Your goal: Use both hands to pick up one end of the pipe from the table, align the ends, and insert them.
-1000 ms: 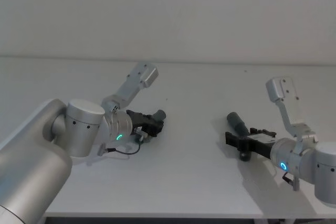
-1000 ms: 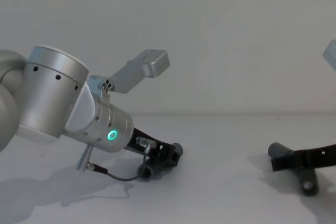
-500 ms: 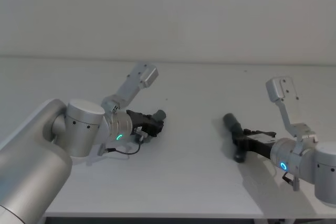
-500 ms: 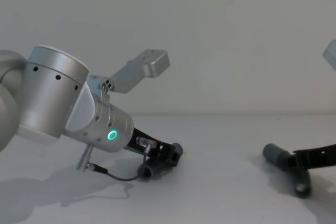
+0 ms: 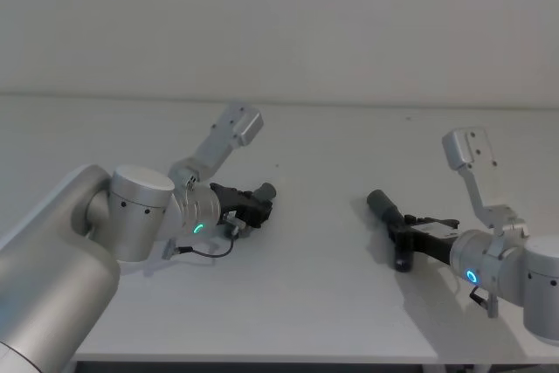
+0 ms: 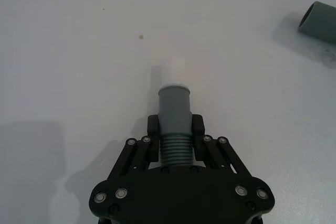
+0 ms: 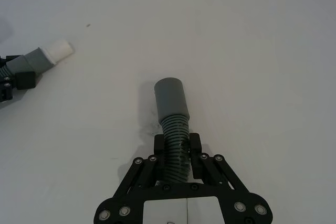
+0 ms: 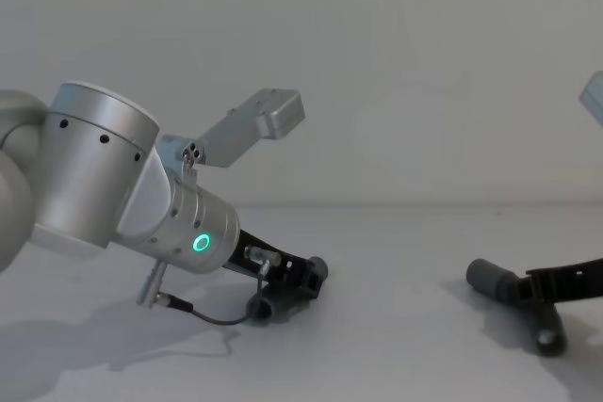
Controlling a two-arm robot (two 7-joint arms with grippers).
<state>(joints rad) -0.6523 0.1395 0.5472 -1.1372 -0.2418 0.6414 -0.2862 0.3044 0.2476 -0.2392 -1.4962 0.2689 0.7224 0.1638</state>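
Left tool (image 6: 175,129), right tool (image 7: 177,145) each clamp pipe (image 7: 169,95) ribs.

No readable text, brand, number or sign. The white label (image 7: 184,211) on the body of the right gripper (image 7: 178,149) has nothing legible on it.
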